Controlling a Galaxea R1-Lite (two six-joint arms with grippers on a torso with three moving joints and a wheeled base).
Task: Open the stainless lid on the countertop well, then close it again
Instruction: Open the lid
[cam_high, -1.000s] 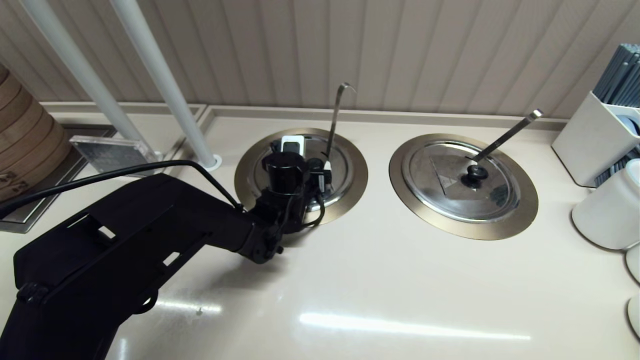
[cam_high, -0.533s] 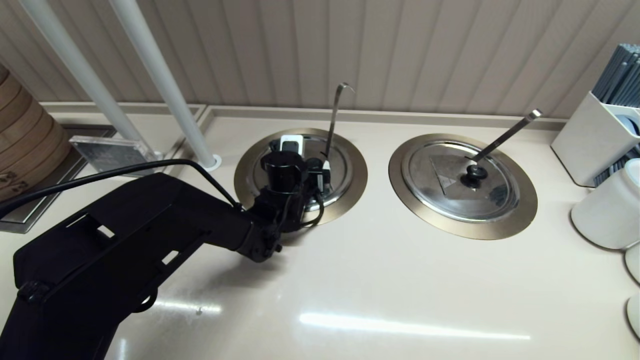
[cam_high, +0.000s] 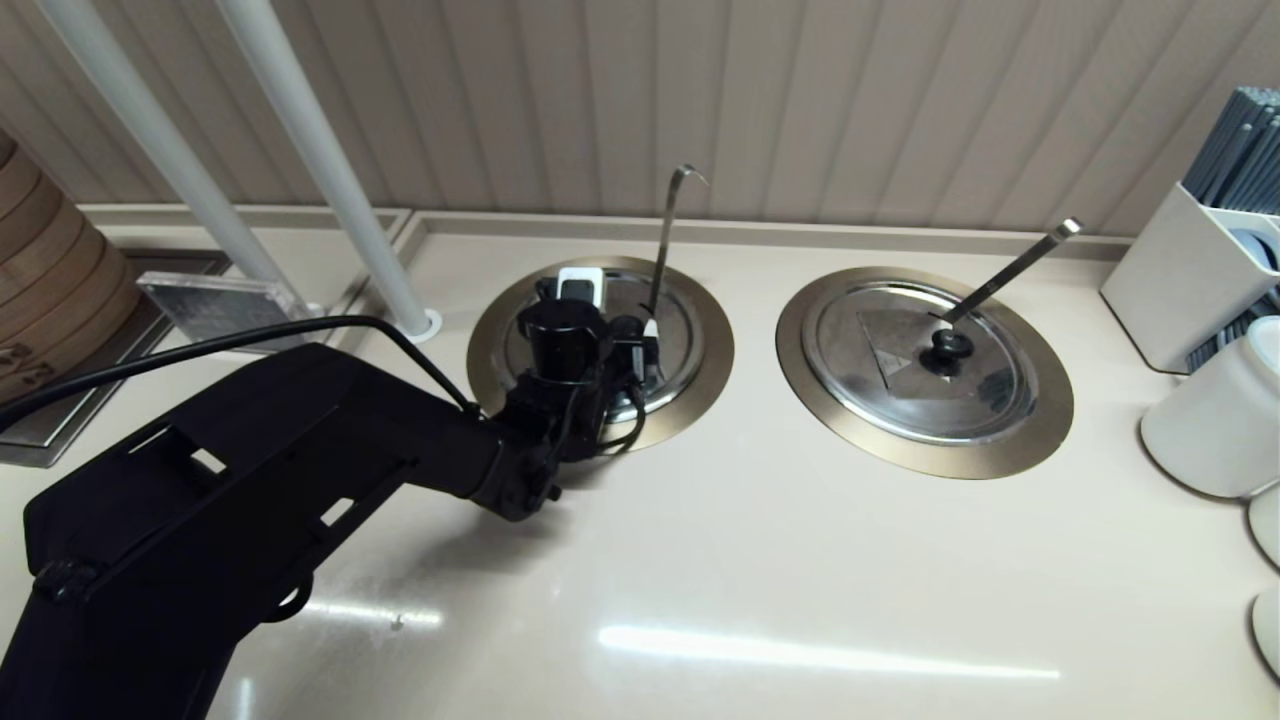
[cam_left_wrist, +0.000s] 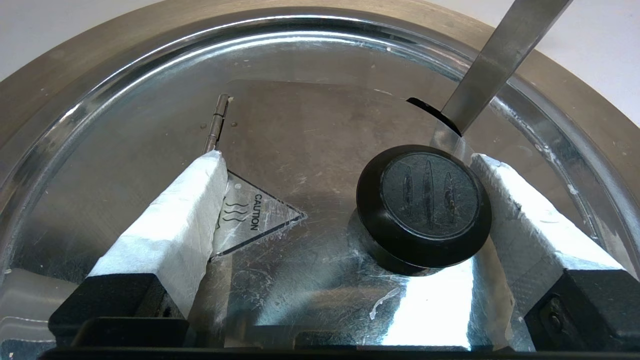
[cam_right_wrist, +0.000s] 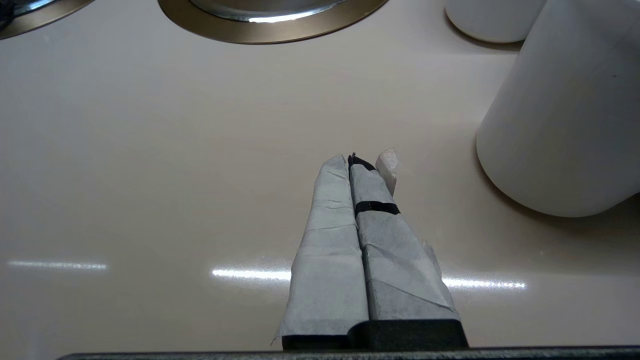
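Lid: the stainless lid (cam_left_wrist: 320, 125) lies flat and shut on the countertop well (cam_high: 600, 350), its ladle handle (cam_left_wrist: 500, 60) through the slot.
Left gripper (cam_left_wrist: 350, 200): released, spread fingers straddle the black knob (cam_left_wrist: 425, 207), one pad touching it.
Right gripper (cam_right_wrist: 357, 200): clenched, empty, parked over the counter (cam_right_wrist: 150, 150).
Progress: lid not yet raised; grasping, opening and closing all remain.

Glossy cream countertop (cam_high: 800, 560) beneath beige ribbed wall panelling (cam_high: 800, 100).
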